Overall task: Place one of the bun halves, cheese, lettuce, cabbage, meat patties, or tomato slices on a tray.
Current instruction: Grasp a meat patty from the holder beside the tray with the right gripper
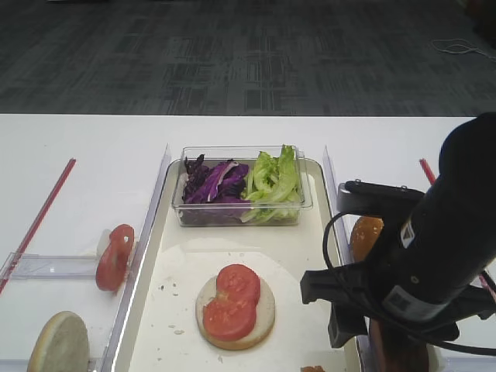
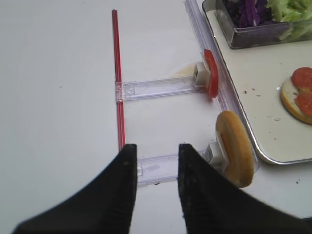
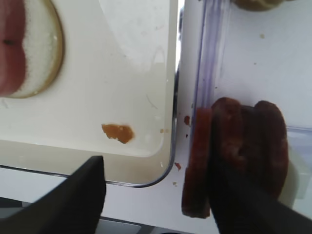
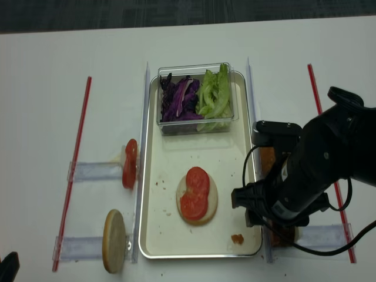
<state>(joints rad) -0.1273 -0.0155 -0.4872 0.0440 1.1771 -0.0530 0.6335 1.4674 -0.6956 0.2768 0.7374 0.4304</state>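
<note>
Tray [image 4: 154, 235] as landmark, long axis running away from the robot. On it, near middle: bun half [image 1: 262, 319] cut face up with two tomato slices [image 1: 234, 301] overlapping on top. At its far end: clear tub [image 1: 191, 213] with cabbage [image 1: 213, 184] left, lettuce [image 1: 273, 178] right. Small orange-brown crumb [image 3: 117, 132] by the near right corner. Just off the right rim: meat patties [image 3: 231, 156] standing on edge in a row, another bun [image 1: 364, 232] beyond them (mostly hidden by the arm). Right gripper [image 3: 161, 200] over that near right corner, fingers spread wide, one finger [image 3: 73, 200] above the tray edge, other against the patties' flat face; held or only touched, can't tell. Off the left rim: tomato slice [image 2: 211, 78] and seeded bun [image 2: 235, 147] upright in clear holders. Left gripper [image 2: 156, 170] well left of tray, above the table, fingers slightly parted, holding nothing.
</note>
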